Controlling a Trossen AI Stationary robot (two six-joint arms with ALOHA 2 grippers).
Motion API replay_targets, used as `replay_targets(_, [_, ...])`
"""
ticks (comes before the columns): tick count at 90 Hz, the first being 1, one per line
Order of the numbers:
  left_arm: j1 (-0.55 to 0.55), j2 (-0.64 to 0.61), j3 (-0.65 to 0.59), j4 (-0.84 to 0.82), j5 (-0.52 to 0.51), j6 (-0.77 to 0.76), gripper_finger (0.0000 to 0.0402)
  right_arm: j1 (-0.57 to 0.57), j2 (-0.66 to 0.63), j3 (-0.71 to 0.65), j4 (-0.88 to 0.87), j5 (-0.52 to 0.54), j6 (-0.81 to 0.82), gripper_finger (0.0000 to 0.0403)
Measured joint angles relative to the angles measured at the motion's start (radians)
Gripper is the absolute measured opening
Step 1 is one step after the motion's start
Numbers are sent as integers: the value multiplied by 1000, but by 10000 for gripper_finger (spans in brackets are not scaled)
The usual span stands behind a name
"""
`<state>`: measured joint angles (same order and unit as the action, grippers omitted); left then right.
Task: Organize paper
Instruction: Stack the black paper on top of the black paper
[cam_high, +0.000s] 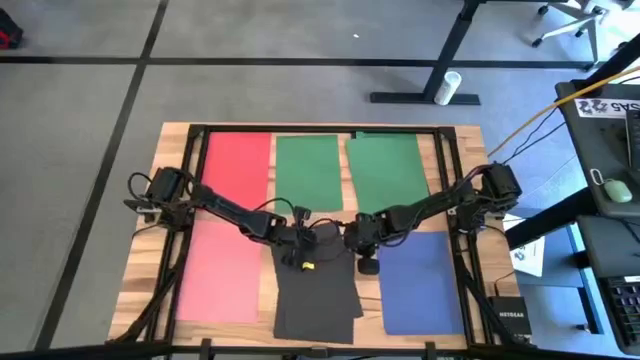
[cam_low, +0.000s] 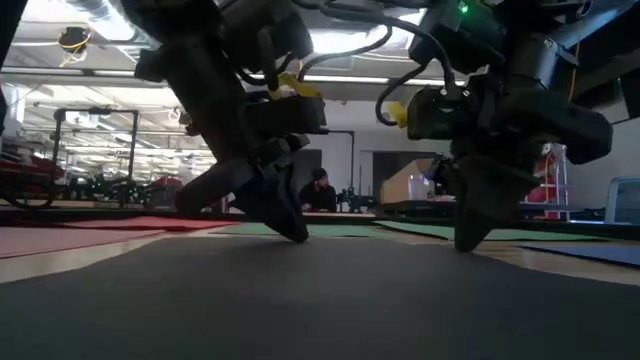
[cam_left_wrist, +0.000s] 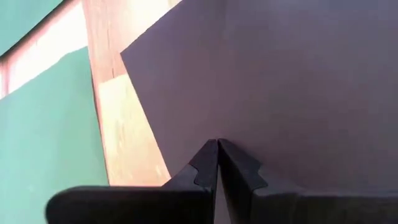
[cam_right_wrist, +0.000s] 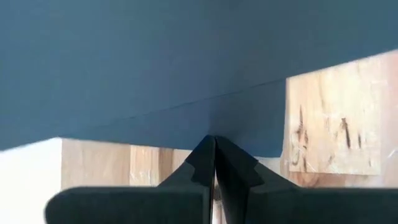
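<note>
On the left of the wooden desk (cam_high: 142, 262), a red sheet (cam_high: 237, 162) lies at the far side and a pink sheet (cam_high: 218, 270) at the near side, both flat, the left arm crossing between them. Next come two green sheets, the left green sheet (cam_high: 309, 170) square to the desk and the right green sheet (cam_high: 387, 170) slightly skewed, their inner edges just beside each other.

In the middle the dark grey sheets (cam_high: 318, 290) lie in a loose, fanned pile running to the near desk edge; how many there are cannot be told. The left pincer (cam_high: 303, 243) is pressed down on the pile's far end, fingers clenched together with nothing between them. The right pincer (cam_high: 368, 258), just beside it, is likewise clenched and touches down by the grey pile's far right corner (cam_high: 422, 283). Both arms hide the pile's far edge.

Bare wood shows as narrow strips between sheets and at the desk's right rim.
</note>
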<state>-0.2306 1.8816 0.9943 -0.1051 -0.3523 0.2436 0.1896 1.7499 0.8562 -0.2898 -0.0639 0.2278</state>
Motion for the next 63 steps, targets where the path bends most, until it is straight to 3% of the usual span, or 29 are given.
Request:
replay_targets(28, [-19, -11, 0, -1, -3, 26, 0, -33, 0, 0, 9, 42, -5, 0])
replay_targets(63, [-30, -133, 39, -61, -55, 26, 0, -34, 0, 1, 7, 46, 0, 0])
